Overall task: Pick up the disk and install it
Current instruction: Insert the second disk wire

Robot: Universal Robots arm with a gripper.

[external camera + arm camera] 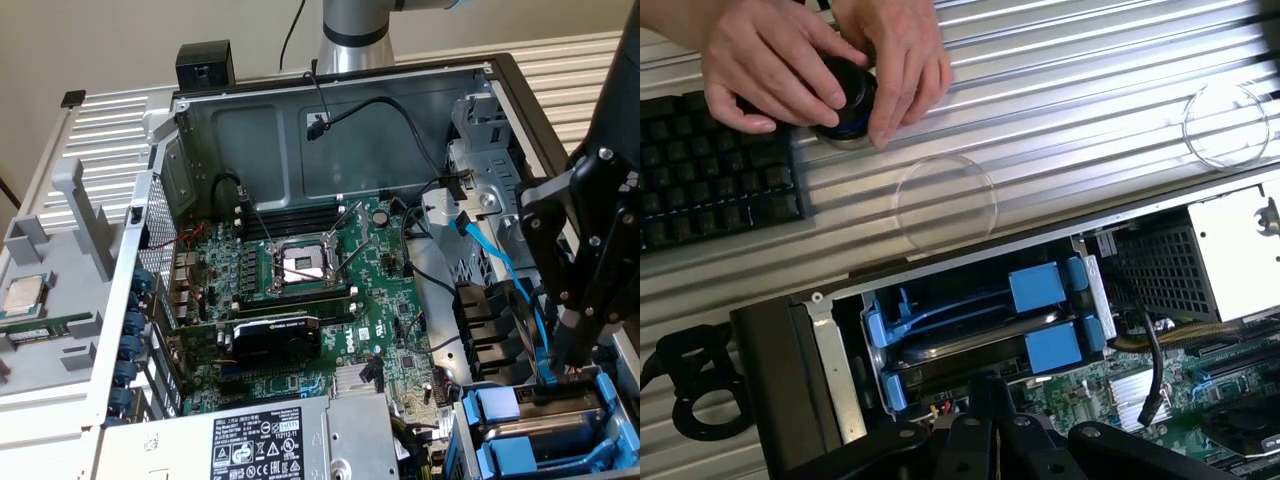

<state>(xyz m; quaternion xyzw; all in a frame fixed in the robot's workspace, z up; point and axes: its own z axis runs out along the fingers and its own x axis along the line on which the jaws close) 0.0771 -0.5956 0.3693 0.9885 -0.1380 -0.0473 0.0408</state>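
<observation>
Open computer case (pixel 480 75) lying on the ribbed bench (pixel 1060 60), side panel off. Inside: green motherboard (pixel 300 330) with an empty processor socket (pixel 300 265) at centre, a black graphics card (pixel 275 335) below it, and a labelled power supply (pixel 270 445) at the near edge.

Drive cage (pixel 840 370) sits in the case corner at the exterior view's lower right. In the wrist view it holds two blue carrier frames stacked one over the other, each ending in a blue tab. The disk (pixel 970 345) shows as a silver-grey edge between the blue rails, seated in the cage. Blue data cables (pixel 500 265) run down toward the cage.

Tool (pixel 570 345): black, reaching down at the cage from the exterior view's right, fingers pressed together; whether they pinch anything cannot be made out.

Grey tray (pixel 60 300) outside the case at the exterior view's left: one square silver processor chip (pixel 25 295) and one narrow green memory stick (pixel 45 327).

On the bench beyond the case: one black keyboard (pixel 710 175) and two clear round dishes (pixel 945 200). Two hands, one (pixel 765 65) and the other (pixel 900 55), grip a black knob-like object (pixel 845 90).
</observation>
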